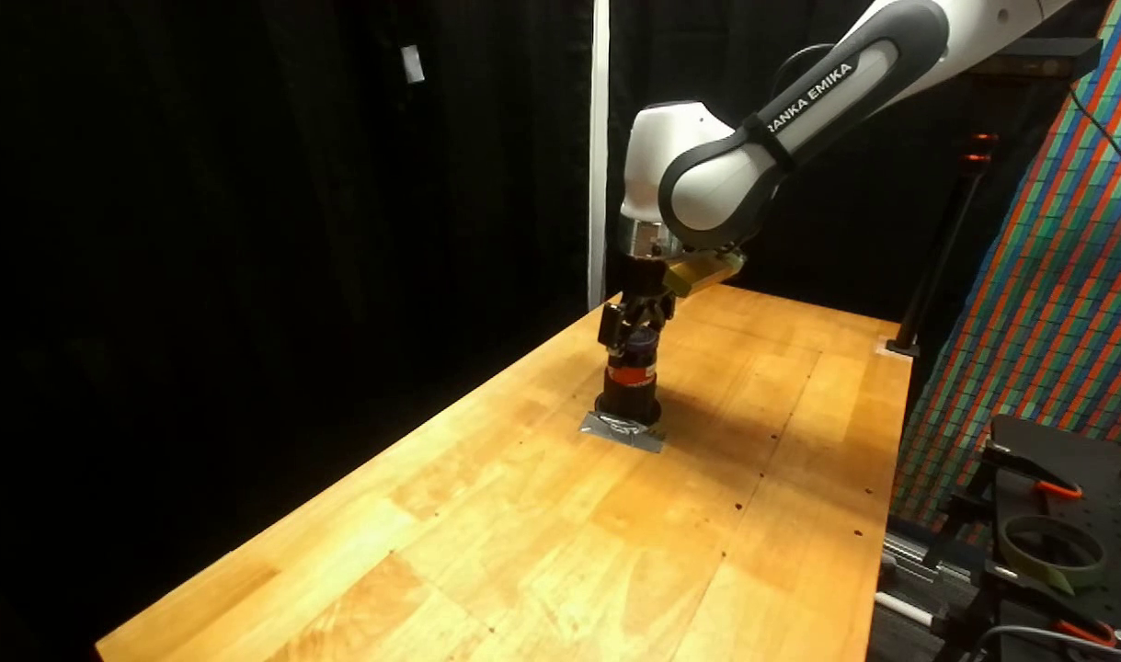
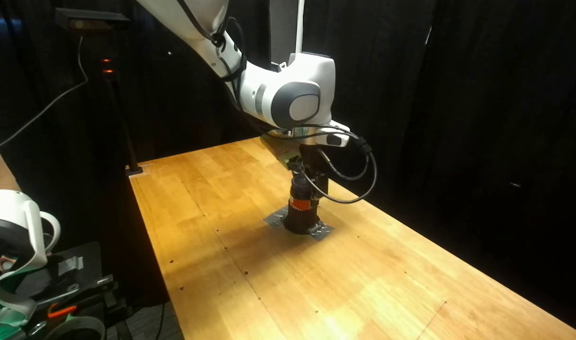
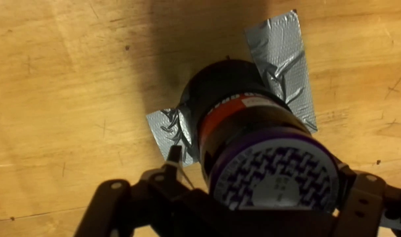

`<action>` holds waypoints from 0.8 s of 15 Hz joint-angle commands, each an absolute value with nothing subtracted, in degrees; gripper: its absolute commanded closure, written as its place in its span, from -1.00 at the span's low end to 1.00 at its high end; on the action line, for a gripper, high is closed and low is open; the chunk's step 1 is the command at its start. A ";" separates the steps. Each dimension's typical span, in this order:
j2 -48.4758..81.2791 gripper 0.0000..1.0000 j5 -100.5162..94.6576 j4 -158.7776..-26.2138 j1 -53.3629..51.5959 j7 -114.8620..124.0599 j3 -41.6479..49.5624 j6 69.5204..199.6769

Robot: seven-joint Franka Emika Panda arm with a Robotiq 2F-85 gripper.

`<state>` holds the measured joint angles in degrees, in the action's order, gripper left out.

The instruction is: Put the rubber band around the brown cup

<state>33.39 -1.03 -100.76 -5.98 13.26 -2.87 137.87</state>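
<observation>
Above the wooden surface (image 1: 532, 552), the gripper (image 3: 258, 156) stands wide, with the upright brown cup (image 2: 300, 208) between its 2 fingers, just beside 1, while a thin pale line, apparently the rubber band (image 3: 173, 163), crosses the other.

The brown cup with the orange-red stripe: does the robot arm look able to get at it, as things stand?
Likely yes: in the wrist view, the fingers stand apart with the top of the brown cup between them, and no object seems to block the way.
</observation>
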 commanded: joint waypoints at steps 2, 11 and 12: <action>30.37 -1.00 1.28 -101.81 -5.49 9.70 -3.62 130.60; 28.39 -1.00 5.23 -106.31 -4.29 5.85 -4.19 130.69; 28.19 -1.00 5.42 -107.12 -4.29 5.61 -4.17 131.42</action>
<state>31.05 3.65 -102.83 -5.12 7.62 -3.31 130.60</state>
